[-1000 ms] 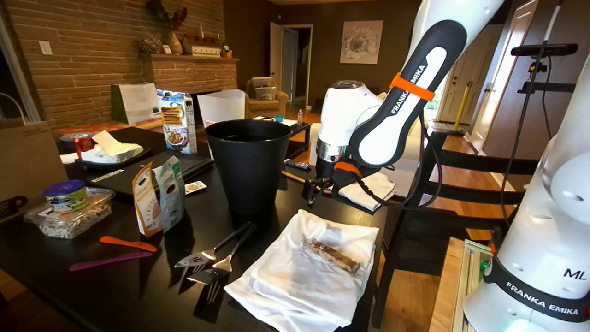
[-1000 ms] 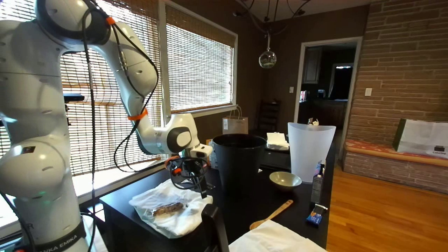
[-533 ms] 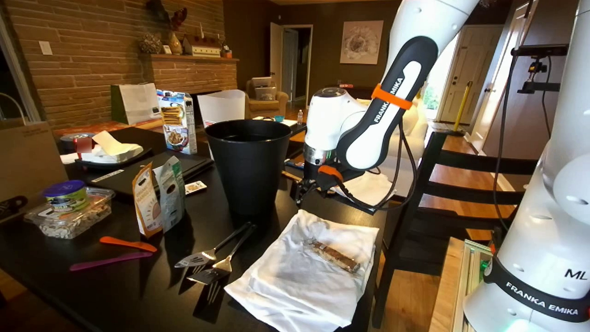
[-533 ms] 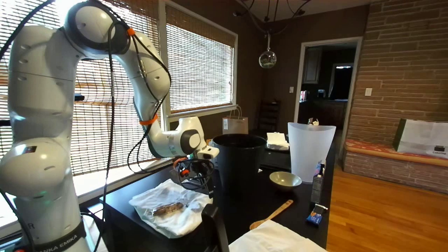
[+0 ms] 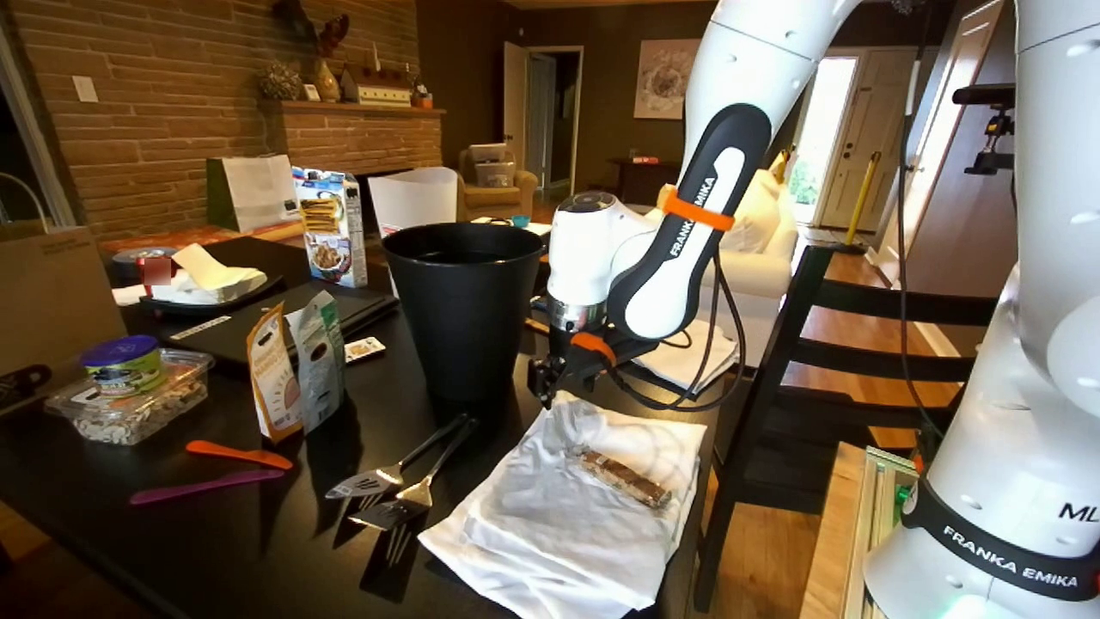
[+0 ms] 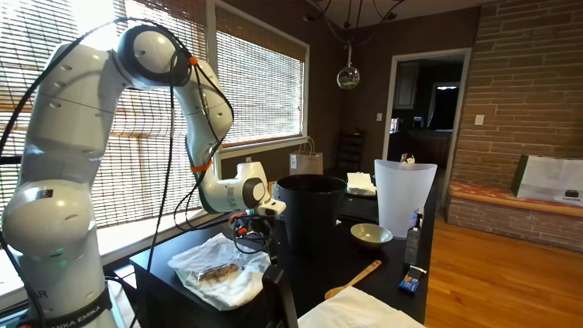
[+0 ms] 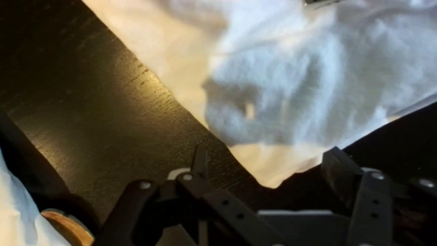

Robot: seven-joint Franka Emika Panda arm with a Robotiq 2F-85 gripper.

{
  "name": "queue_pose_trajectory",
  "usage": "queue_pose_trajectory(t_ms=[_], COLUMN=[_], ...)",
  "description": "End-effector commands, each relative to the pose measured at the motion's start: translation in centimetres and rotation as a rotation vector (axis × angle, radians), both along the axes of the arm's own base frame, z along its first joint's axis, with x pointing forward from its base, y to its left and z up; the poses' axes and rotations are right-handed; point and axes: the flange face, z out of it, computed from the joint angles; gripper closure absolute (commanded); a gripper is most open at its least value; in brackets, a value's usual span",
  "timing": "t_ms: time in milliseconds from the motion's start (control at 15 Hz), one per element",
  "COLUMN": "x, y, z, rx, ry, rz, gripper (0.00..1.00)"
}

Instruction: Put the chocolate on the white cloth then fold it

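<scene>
The chocolate [image 5: 624, 479] lay on the white cloth [image 5: 550, 533], pointing lengthwise toward the bin [image 5: 464, 318]; the fingers [image 7: 336, 169] gaped wide, empty.

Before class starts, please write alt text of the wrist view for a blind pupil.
The gripper stands open; between its jaws shows a corner of the white cloth, lying on a dark table. Pale fabric and something wooden show at lower left.
</scene>
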Motion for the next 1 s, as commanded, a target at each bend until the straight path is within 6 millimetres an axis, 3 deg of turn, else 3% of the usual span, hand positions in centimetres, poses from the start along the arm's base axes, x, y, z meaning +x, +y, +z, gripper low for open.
queue_pose_trajectory(t_ms=[0, 533, 933], x=[0.9, 1.7, 2.0], y=[0.3, -2.7, -5.6], z=[-0.8, -0.5, 0.8], rx=[0.000, -0.009, -0.039], ry=[-0.020, -0.045, -0.062], rz=[0.000, -0.043, -0.086], gripper=[0.44, 0.98, 0.98])
